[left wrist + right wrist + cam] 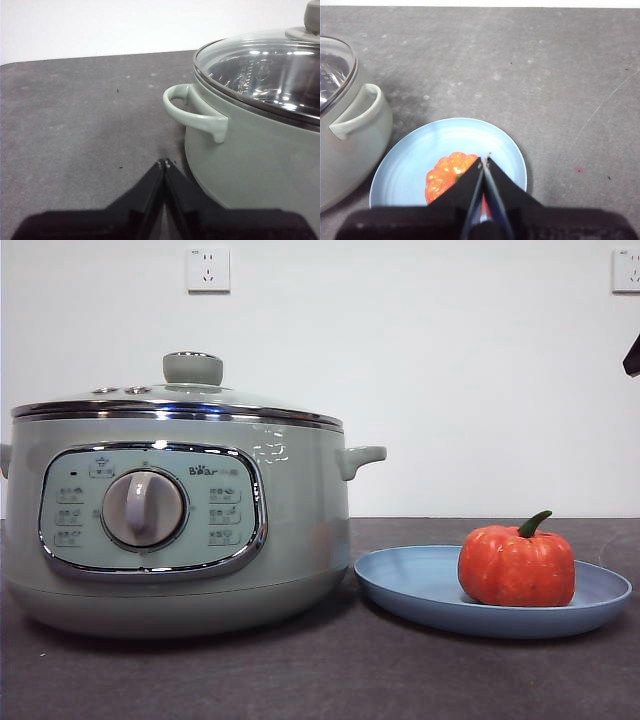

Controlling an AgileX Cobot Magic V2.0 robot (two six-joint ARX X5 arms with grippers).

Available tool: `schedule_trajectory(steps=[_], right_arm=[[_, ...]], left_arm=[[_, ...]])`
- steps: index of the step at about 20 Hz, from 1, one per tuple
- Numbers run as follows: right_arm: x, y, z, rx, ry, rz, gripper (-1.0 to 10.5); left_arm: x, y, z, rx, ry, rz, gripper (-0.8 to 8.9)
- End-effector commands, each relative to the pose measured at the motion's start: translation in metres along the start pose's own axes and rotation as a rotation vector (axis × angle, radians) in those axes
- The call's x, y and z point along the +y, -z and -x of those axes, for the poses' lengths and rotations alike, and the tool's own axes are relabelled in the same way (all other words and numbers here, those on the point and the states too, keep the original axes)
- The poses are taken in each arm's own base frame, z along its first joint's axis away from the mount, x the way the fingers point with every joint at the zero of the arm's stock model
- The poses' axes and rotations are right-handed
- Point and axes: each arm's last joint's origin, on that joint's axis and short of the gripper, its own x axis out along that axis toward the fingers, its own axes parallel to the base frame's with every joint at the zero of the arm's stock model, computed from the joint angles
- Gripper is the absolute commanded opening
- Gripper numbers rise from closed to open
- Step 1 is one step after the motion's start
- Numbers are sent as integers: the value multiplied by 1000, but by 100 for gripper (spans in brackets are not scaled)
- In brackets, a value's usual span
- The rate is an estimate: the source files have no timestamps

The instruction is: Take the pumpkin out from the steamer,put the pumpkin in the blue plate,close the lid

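Resting on the blue plate [420,585], the pumpkin [516,566] sits directly below the right pincer [484,161], whose two jaws are pressed together and hold nothing. The left pincer [165,163], jaws likewise together and empty, hangs just beside the steamer [180,530], close under its side handle [192,112]. The lid [180,400] is seated on the chrome rim, so all three steps read as complete.

Risk from here:
- A careless retreat of the left pincer could catch the handle and shift the steamer toward the plate, which lies just beside its base.
- A drop of the right pincer would strike the pumpkin and could roll it off the plate.

View differences: the front view alone shows the control dial [144,508]. The right wrist view alone shows the pumpkin from above.
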Motion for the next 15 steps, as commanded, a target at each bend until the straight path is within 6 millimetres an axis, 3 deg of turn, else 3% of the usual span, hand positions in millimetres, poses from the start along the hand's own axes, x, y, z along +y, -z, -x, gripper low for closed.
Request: schedule_trajectory(steps=[1,9,11,15], right_arm=[[0,1,-1,-1,2,-8,1],[0,2,0,4,3,25,1],[-8,8,16,26,42,170,1],[-30,13,55,-117,207,13,1]], left_arm=[[0,5,-1,12,5,8,-3],[0,5,-1,12,4,8,-3],[0,5,-1,12,5,8,-3],[0,5,-1,12,5,8,-3]])
